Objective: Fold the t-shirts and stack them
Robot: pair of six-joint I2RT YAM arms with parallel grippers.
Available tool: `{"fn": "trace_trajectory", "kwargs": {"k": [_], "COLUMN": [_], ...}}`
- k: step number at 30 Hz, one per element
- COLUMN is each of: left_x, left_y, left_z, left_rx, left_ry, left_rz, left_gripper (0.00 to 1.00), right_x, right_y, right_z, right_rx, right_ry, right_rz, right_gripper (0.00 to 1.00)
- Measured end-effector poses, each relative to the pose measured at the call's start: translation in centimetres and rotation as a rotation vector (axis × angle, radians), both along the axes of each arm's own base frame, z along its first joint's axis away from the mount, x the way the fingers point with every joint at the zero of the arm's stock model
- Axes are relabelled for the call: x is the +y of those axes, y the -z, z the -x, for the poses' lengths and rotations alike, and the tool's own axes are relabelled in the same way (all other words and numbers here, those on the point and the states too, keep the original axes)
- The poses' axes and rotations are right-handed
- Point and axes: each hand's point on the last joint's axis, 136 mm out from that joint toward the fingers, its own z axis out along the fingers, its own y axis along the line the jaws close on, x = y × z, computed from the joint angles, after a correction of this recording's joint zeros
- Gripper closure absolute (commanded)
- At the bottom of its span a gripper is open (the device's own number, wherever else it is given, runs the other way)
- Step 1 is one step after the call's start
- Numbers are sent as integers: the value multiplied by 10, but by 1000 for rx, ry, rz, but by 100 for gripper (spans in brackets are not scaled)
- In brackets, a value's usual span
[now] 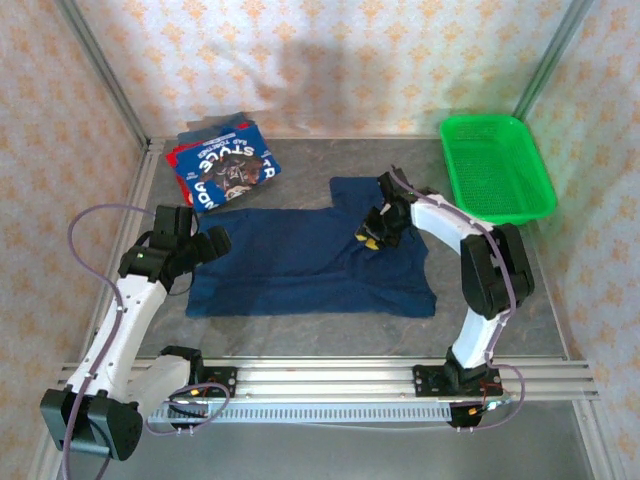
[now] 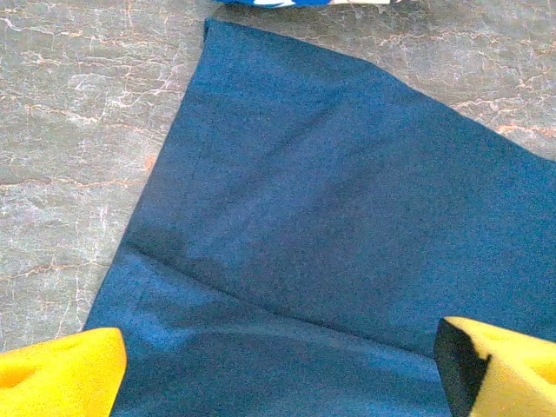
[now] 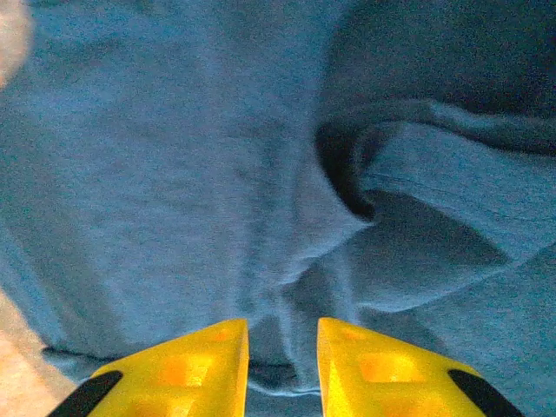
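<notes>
The navy shirt [image 1: 300, 265] looks light and limp (best taken at a hem); right claw [image 3: 280, 337] is part open above it, left claw [image 2: 278, 365] gapes open

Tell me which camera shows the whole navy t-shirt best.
The top external view: the navy t-shirt lies spread on the table, most of its outline visible. The left wrist view shows one flat corner between the left gripper's open fingers; the right wrist view shows a close-up wrinkled ridge beneath the right gripper.
</notes>
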Motion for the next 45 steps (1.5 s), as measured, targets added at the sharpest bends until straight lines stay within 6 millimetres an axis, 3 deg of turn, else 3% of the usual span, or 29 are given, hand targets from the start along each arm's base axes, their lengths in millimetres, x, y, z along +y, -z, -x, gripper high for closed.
{"fn": "trace_trajectory", "kwargs": {"k": [11,20,27,34,41,45], "left_x": [0,1,4,4,4,4], "left_y": [8,7,4,-1,1,1], "left_z": [5,5,6,8,9,10], "left_rx": [14,13,-1,-20,-18,-18], "left_ry": [0,0,-10,-10,-12,-12], "left_rz": [-2,-7,-18,-17,-16,-15], "left_gripper": [7,7,8,8,8,8], "right_x": [-9,-14,-7,-5,-3,3], "right_y": [16,42,31,35,37,31], "right_z": [-3,-7,-29,-33,-38,-48], "right_rx": [30,70,21,20,17,-6], "right_ry": [58,66,64,51,36,28], "right_rz": [60,116,101,105,108,90], "right_gripper": [75,75,76,76,89,86]}}
